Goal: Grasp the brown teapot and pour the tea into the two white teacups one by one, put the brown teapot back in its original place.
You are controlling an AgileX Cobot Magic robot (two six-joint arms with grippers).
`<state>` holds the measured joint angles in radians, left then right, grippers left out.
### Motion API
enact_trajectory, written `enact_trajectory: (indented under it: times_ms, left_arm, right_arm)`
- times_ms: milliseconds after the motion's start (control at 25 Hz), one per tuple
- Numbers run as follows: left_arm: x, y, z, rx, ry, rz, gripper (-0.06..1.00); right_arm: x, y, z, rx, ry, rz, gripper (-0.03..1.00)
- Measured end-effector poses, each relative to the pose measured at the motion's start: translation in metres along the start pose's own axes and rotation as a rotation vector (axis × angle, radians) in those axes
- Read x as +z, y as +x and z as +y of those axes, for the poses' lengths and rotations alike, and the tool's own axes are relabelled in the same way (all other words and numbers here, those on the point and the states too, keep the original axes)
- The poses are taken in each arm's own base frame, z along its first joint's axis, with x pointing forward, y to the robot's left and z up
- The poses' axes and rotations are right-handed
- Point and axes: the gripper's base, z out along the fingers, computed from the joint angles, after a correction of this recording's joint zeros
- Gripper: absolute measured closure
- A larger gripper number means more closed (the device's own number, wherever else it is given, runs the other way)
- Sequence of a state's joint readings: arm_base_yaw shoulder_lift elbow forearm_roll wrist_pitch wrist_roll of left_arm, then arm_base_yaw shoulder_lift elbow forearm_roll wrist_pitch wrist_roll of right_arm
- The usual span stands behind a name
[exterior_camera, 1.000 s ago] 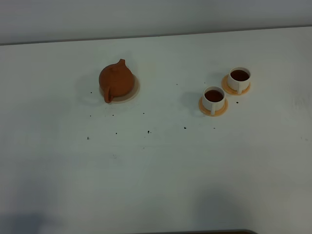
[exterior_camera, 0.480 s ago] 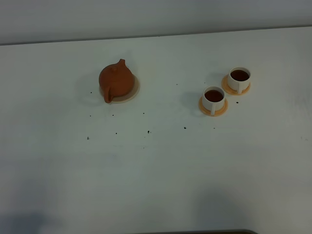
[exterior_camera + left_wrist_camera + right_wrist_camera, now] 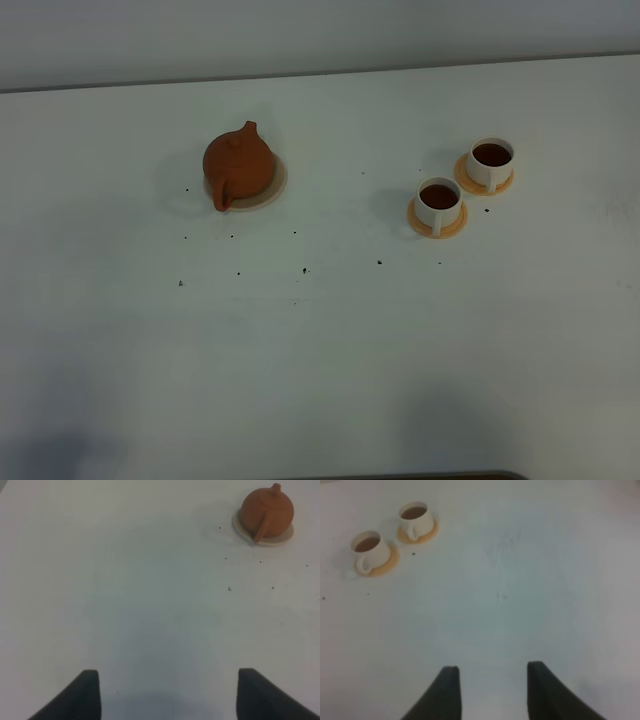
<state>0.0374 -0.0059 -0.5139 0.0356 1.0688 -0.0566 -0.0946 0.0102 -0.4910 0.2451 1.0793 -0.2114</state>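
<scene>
Left tool hung over bare table, fingers spread wide, holding nothing. Right tool likewise empty, fingers parted, a narrower gap. Neither showed in the high view. Dark specks lay scattered mid-table. Beyond them, brown teapot sat upright on the beige coaster, well clear of the left tool. To the right, two white teacups on orange saucers: nearer cup, farther cup, close beside each other, both holding dark tea, well apart from the teapot.
</scene>
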Motion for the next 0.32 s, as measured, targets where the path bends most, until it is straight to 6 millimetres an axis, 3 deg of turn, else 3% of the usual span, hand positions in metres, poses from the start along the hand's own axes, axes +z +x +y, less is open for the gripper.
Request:
enact_trajectory:
  times_ms: [320]
  left_arm:
    - [0.0000,0.0000,0.0000,0.000,0.000,0.000,0.37]
  right_arm:
    - [0.0000,0.0000,0.0000,0.000,0.000,0.000,0.66]
